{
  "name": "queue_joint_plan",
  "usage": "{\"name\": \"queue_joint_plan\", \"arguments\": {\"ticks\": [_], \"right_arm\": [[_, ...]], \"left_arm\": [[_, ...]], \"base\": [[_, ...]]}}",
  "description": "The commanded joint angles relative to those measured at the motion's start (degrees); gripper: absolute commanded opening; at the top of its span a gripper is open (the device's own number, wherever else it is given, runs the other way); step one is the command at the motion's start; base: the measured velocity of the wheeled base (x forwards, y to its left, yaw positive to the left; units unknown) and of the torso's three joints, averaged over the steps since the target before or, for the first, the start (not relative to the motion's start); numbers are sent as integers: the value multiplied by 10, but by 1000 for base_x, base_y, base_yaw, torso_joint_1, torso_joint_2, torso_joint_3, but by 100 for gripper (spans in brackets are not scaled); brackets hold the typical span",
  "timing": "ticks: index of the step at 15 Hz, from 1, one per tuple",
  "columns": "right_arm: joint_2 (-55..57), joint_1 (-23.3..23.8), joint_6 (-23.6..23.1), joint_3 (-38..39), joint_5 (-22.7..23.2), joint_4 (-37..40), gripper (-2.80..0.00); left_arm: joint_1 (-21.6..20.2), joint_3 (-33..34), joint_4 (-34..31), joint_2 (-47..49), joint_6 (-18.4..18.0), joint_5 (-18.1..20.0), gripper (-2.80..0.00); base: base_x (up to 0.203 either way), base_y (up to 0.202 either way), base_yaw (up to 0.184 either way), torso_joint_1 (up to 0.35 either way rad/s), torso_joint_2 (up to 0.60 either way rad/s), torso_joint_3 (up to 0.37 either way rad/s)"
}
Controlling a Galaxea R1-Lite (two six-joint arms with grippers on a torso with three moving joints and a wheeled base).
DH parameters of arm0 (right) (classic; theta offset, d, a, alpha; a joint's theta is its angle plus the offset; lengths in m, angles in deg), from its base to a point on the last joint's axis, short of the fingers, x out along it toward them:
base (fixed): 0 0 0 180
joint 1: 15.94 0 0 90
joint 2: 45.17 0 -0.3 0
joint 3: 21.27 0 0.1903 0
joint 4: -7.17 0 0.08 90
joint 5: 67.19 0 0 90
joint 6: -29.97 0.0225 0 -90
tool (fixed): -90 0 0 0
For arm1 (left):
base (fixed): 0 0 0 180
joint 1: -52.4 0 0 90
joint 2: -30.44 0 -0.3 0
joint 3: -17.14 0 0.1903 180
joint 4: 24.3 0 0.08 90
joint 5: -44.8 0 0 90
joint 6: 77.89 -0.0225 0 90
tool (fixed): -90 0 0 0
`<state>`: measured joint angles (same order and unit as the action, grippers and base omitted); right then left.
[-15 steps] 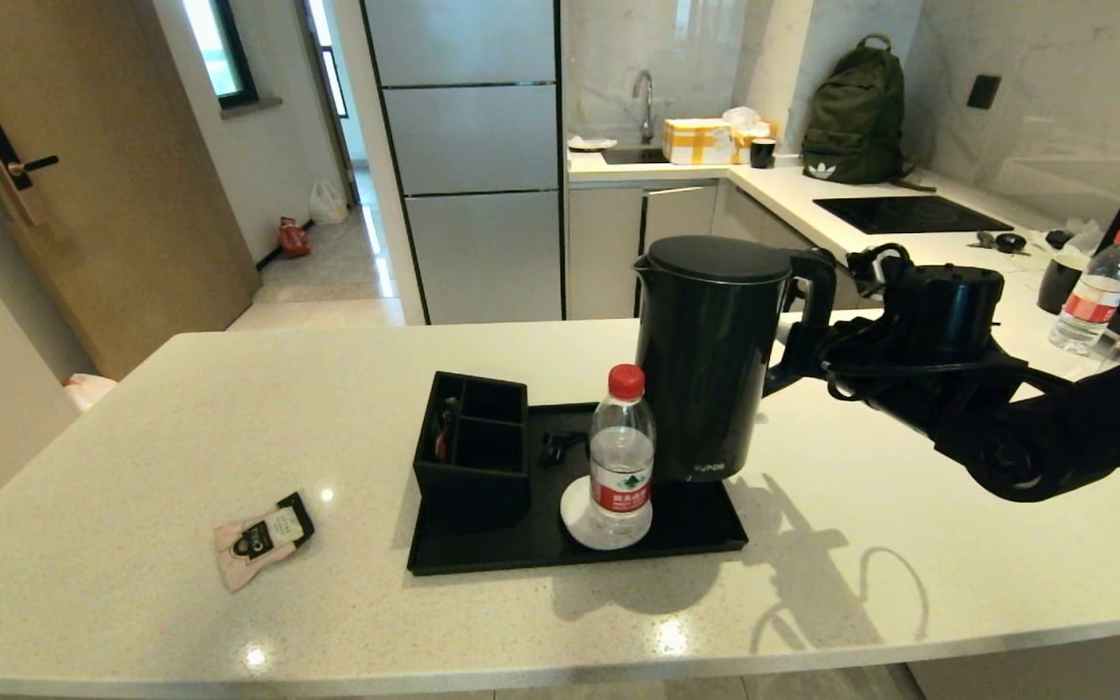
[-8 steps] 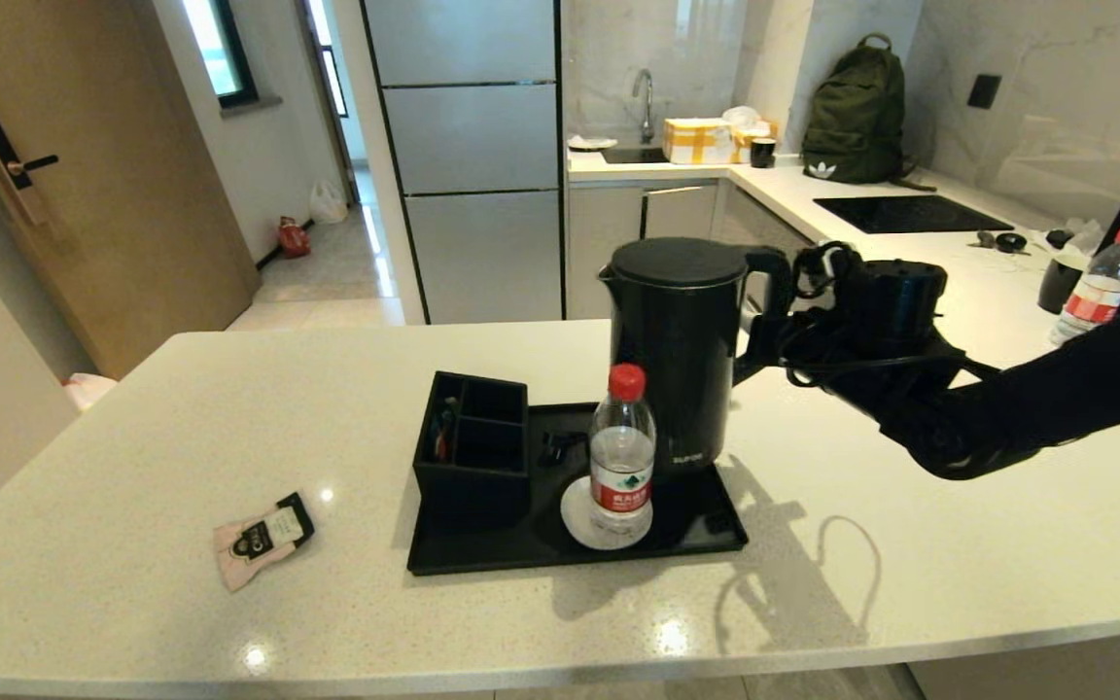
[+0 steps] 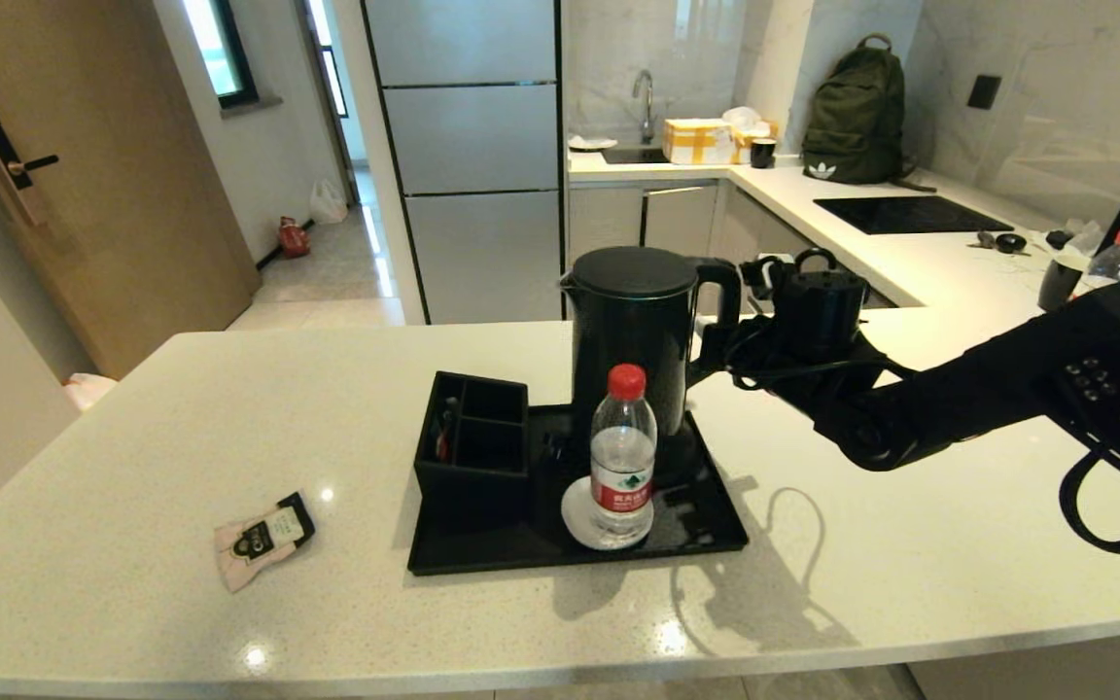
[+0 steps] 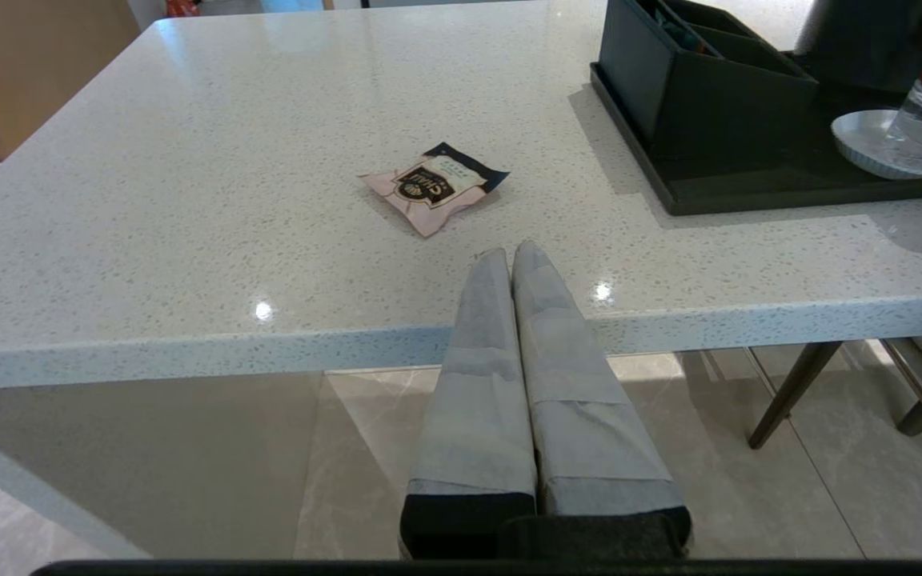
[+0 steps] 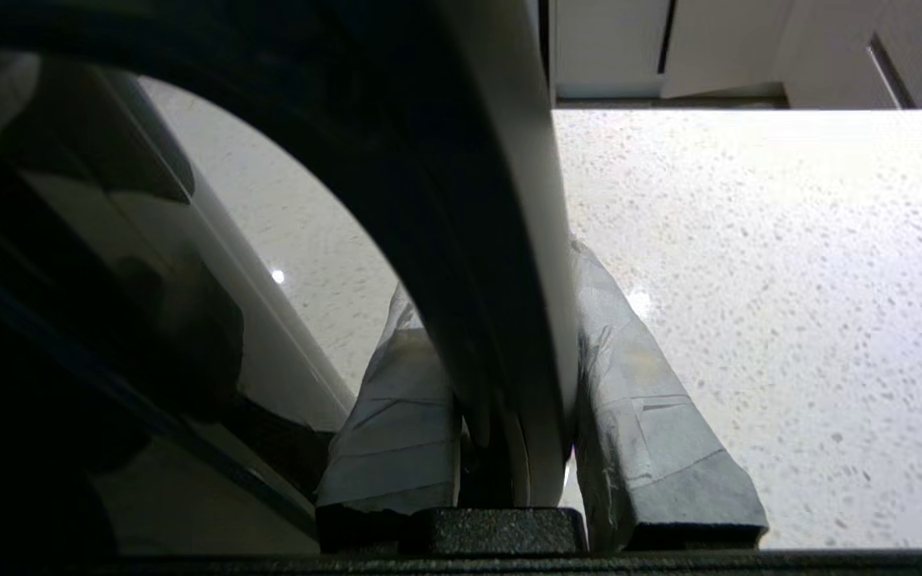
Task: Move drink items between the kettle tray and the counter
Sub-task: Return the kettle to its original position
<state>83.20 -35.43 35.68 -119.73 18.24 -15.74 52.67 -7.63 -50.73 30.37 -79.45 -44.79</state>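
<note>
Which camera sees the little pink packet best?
The left wrist view: the pink sachet lies close ahead of the shut left gripper on the counter, its print visible. The head view shows it smaller, left of the tray. The right wrist view misses it, filled by the kettle.

Kettle [image 3: 630,340] on tray [image 3: 706,530] behind bottle [image 3: 622,457]; sachet [image 3: 262,539] left, on counter [image 3: 910,574]

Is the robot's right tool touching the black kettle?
Touching. In the right wrist view, the right tool has a grey finger pressed on each side of the kettle handle, with no gap showing.
</note>
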Motion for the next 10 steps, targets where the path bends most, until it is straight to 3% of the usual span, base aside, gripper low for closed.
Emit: {"name": "queue_joint_plan", "arguments": {"ticks": [1,10], "right_arm": [[18,-1,-1,-8,0,1,-280],[12,1,0,-2,-1,2,-280]], "left_arm": [[0,0,0,1,0,0,-280],[0,0,0,1,-1,0,-280]], "base": [[0,0,0,0,0,0],[0,0,0,0,0,0]]}}
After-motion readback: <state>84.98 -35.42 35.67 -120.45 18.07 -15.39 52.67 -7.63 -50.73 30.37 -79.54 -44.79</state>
